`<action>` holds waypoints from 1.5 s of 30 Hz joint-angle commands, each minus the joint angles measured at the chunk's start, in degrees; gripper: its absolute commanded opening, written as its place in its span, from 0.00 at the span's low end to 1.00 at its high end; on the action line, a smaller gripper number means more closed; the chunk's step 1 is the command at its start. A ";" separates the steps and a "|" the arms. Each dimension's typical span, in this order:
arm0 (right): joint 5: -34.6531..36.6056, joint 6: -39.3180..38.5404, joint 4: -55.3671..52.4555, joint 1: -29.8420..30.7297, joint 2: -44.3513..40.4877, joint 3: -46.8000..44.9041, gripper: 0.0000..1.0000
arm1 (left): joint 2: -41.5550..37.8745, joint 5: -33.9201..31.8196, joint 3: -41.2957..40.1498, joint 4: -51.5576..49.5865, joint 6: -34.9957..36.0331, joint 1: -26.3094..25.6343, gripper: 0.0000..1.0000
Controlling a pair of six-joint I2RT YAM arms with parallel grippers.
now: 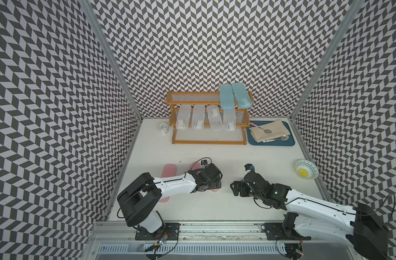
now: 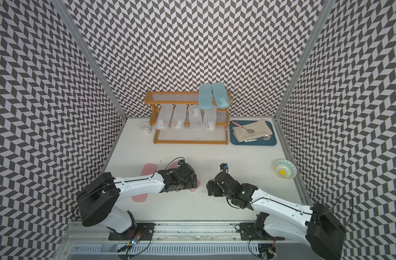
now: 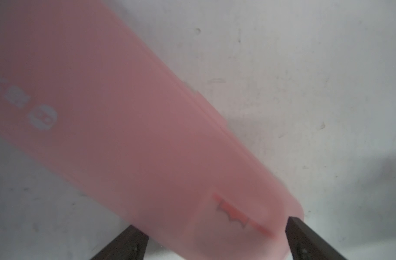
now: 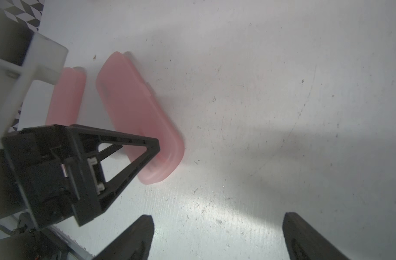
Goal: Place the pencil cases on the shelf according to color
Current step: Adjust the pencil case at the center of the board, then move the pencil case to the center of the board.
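Pink case lies flat on the table. I have the left gripper over its rounded end, jaws spread wide to either side, not closed on it. Second pink case lies near it, partly under the left arm. My right gripper hangs released above the tabletop. On the shelf at the back I see two blue cases on the top tier and four clear cases on the middle.
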 commanded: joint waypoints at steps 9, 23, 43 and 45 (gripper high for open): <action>-2.33 -11.68 2.12 0.24 1.91 5.85 0.95 | -10.92 -6.90 -2.86 -5.74 3.23 8.72 0.99; -5.02 -27.65 3.24 1.09 30.73 29.09 0.95 | -33.18 -1.16 -19.64 1.61 9.05 33.19 1.00; 1.77 -28.20 6.63 3.85 52.84 40.32 0.99 | -28.97 6.49 -22.42 8.52 12.35 48.52 1.00; 2.92 -26.91 6.63 3.65 53.38 39.69 1.00 | -27.78 6.96 -22.03 8.52 12.91 48.56 1.00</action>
